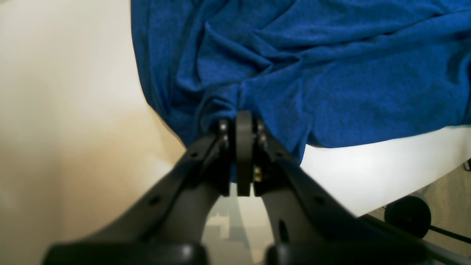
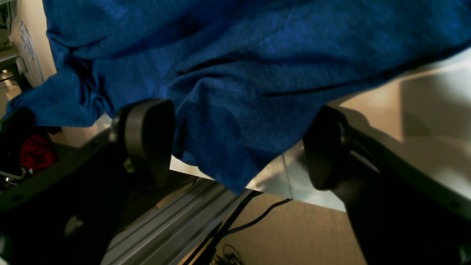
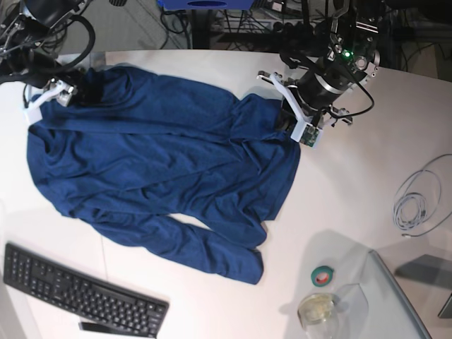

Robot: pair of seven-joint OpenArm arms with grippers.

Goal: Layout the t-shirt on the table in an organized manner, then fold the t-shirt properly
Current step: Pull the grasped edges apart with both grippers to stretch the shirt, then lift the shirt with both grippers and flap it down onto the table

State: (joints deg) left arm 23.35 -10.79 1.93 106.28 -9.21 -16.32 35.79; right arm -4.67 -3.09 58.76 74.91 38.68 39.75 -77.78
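Left jaws pinch t-shirt [image 1: 294, 73]; right jaws gape around it.

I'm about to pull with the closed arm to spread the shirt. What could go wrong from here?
1. Only the left gripper is shut on the t-shirt; the right gripper is open around a bunched part lying on the table, so pulling may drag the whole shirt.
2. The lower folds may bunch further or sweep toward the keyboard.
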